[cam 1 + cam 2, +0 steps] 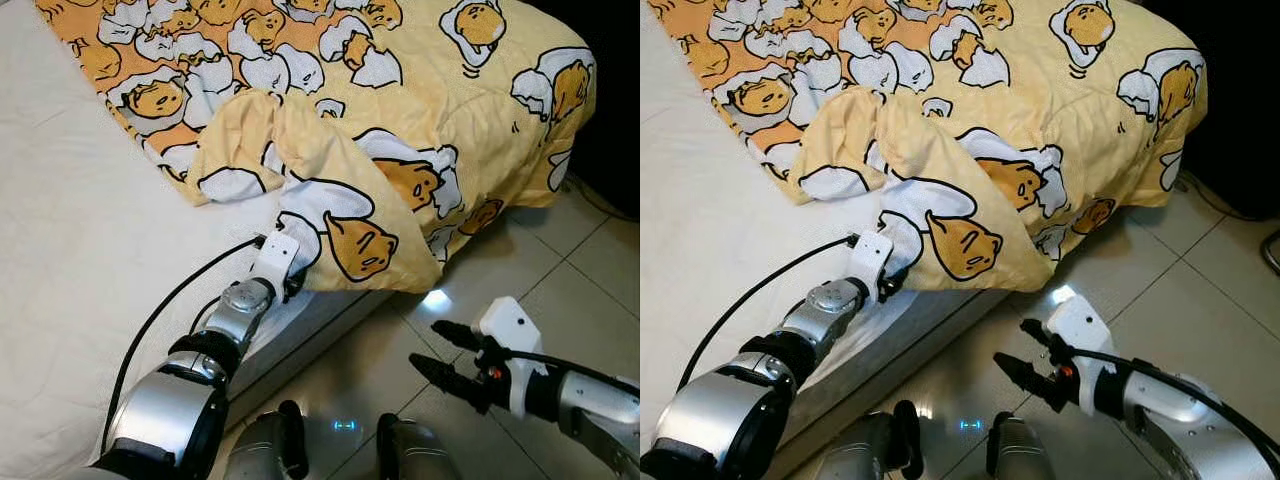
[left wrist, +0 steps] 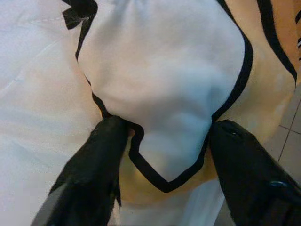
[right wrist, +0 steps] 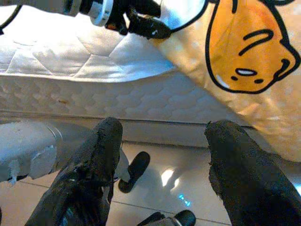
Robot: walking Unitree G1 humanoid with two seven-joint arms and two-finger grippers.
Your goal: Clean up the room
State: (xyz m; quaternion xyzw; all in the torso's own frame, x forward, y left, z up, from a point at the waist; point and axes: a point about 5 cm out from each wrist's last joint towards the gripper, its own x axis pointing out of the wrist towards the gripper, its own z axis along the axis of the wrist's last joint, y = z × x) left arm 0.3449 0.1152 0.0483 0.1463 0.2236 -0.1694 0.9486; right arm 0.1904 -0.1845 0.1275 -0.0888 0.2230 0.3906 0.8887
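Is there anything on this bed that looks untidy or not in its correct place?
Yes. The yellow blanket is bunched up and folded over itself, and one corner hangs off the mattress edge toward the tiled floor. The left gripper has its fingers around a fold of it; the right gripper waits open above the floor.

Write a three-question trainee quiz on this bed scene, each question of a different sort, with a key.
1. True or false: the left gripper is at the blanket.
2. The right gripper hangs over: A) the mattress B) the tiled floor C) a chair.
3. Fill in: the blanket's corner droops over the mattress's ____.

Key: 1 true; its open fingers straddle a fold. 2 B. 3 edge.
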